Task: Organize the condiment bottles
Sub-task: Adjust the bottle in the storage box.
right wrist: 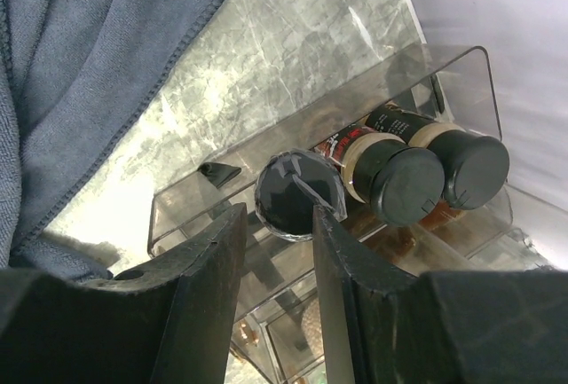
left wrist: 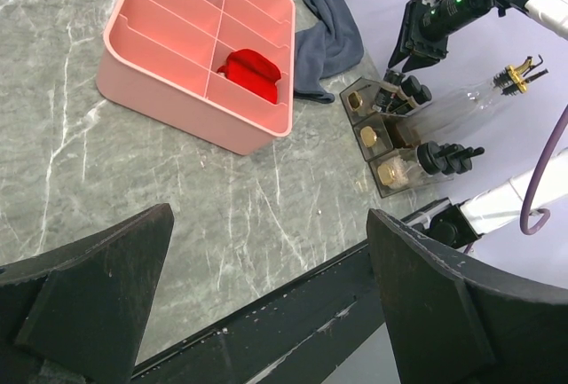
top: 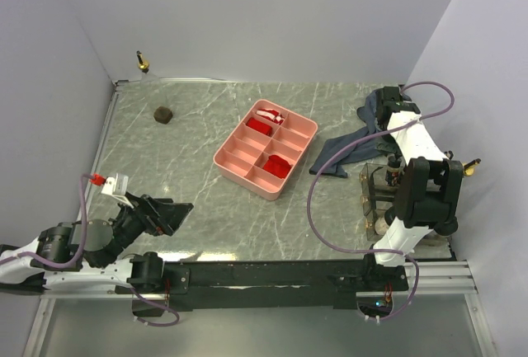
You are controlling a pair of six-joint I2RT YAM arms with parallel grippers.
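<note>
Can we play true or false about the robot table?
The tray is pink. True.
The left tool holds a bottle. False: it is open and empty.
The cloth lies inside the tray. False: it lies on the table beside it.
A dark jar sits by itself, far left. True.
The clear rack is empty. False: black-capped bottles are in it.

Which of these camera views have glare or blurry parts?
Right wrist view: glare whitens the table beside the cloth; the right end effector is blurred. Left wrist view: the left end effector is dark and soft, the pink tray sharp. Top external view: glare on the table's front edge near the left arm, soft shadows.
</note>
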